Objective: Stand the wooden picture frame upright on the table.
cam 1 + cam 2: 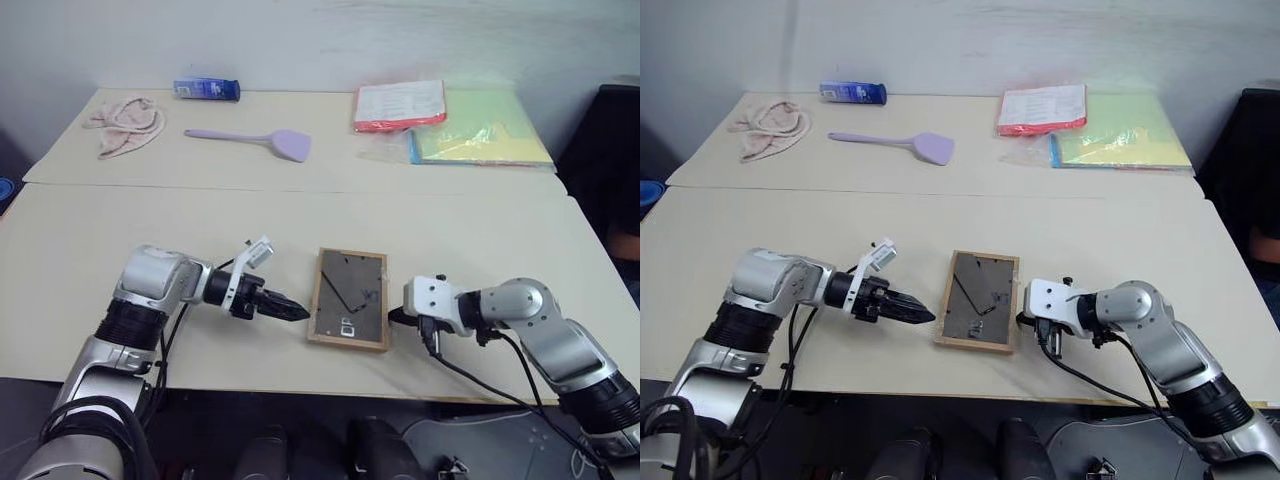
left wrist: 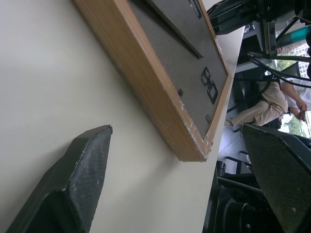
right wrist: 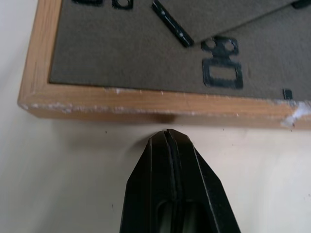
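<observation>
On the near half of the table (image 1: 80,250), close to its front edge, the wooden picture frame (image 1: 349,298) lies flat with its dark grey back panel up, so the picture on its front is hidden; the fold-out stand and small clips show only as thin dark marks in the head views. To its left, the left gripper (image 1: 290,309) lies low over the tabletop and points at the frame's left edge, just short of it; in the left wrist view its fingers (image 2: 80,174) stand spread wide with nothing between them, the frame's chipped corner lying beyond them. To the frame's right, the right gripper (image 3: 167,138) has its fingers pressed together on nothing, tip just beside the frame's wooden edge, though whether it touches cannot be told; in the head views its dark fingertips show beside the white wrist housing. A seam runs across the pale cream tabletop. On the far half, from left to right, lie a crumpled pink cloth (image 1: 125,124), a blue packet (image 1: 207,89) whose label cannot be read, a lilac spatula (image 1: 255,139), and a stack of papers and coloured folders (image 1: 455,122). Behind stands a plain pale wall; a dark shape is cut off at the right edge.
</observation>
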Motion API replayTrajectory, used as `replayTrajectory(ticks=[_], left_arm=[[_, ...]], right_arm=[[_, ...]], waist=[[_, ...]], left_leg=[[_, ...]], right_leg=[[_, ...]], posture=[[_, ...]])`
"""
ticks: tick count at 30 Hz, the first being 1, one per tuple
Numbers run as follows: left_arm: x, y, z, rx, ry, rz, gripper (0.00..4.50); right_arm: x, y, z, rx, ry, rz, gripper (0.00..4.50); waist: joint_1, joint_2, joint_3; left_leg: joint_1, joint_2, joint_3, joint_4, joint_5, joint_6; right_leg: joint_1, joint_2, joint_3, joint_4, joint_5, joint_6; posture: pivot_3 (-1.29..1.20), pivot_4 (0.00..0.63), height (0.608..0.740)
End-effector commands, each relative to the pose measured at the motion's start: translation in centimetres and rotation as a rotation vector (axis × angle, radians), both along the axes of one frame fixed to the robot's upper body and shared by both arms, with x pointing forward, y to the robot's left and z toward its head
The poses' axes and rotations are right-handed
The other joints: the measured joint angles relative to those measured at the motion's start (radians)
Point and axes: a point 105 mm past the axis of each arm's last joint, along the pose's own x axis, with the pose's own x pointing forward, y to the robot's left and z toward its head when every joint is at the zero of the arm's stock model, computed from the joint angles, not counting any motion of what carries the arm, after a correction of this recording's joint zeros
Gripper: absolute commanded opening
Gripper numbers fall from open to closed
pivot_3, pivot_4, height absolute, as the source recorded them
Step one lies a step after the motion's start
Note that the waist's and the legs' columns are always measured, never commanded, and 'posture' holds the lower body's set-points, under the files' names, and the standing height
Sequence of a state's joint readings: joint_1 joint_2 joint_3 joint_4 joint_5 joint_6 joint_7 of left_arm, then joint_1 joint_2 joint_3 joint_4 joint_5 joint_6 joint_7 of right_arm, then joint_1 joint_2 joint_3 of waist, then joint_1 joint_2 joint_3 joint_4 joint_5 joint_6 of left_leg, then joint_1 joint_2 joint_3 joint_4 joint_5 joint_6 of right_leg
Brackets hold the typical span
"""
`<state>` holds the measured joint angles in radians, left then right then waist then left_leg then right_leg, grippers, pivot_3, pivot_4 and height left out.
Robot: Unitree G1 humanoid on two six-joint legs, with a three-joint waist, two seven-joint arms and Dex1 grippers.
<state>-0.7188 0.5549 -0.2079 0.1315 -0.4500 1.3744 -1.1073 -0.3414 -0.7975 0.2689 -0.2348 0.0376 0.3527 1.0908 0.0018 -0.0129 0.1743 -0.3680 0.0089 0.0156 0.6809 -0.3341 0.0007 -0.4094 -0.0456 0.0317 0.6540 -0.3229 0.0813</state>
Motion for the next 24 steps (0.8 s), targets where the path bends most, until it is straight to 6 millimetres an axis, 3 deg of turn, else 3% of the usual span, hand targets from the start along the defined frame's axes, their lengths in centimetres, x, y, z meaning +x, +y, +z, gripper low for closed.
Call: replayTrajectory(ticks=[1,6,10,16,24], left_arm=[[-1.4,-1.7,-2.6,0.039,0.127,-0.016,4.47],[-1.8,-2.7,-2.4,0.038,0.175,-0.020,4.47],[-1.6,-1.9,-2.4,0.078,0.178,0.017,4.47],[-1.6,-1.8,-0.7,0.020,0.215,0.021,4.47],[-2.4,-3.7,-1.7,0.000,0.265,-0.014,4.47]], right_arm=[[-0.7,1.1,0.1,0.016,-0.001,0.036,0.00],[-1.0,1.7,0.4,0.032,-0.001,0.046,0.00],[-1.5,2.0,0.5,0.036,0.003,0.054,0.00],[-3.6,1.4,0.6,0.016,0.064,0.094,0.00],[-2.3,2.3,0.1,0.066,0.032,0.024,0.00]], waist=[[0.000,0.000,0.000],[-0.002,0.000,0.000],[-0.002,0.000,0.000],[-0.004,-0.001,0.000],[-0.003,0.000,0.000]], left_leg=[[0.000,0.000,-0.001,0.000,0.000,0.000],[0.000,-0.001,-0.002,0.000,0.000,0.000],[-0.001,-0.001,-0.002,0.000,0.002,-0.003],[-0.002,-0.001,-0.003,-0.001,0.002,-0.004],[-0.002,-0.001,-0.003,-0.001,0.002,-0.005]], right_leg=[[0.001,0.000,0.000,0.000,0.000,0.000],[0.001,0.000,0.000,0.000,0.000,0.000],[0.001,0.000,0.000,-0.001,0.000,0.000],[-0.001,0.001,-0.001,-0.001,0.000,0.001],[-0.001,0.001,-0.001,-0.001,0.000,0.001]], posture=[[0.00,0.150,0.740],[0.00,0.150,0.740],[0.00,0.150,0.740],[0.00,0.150,0.740],[0.00,0.150,0.740]])
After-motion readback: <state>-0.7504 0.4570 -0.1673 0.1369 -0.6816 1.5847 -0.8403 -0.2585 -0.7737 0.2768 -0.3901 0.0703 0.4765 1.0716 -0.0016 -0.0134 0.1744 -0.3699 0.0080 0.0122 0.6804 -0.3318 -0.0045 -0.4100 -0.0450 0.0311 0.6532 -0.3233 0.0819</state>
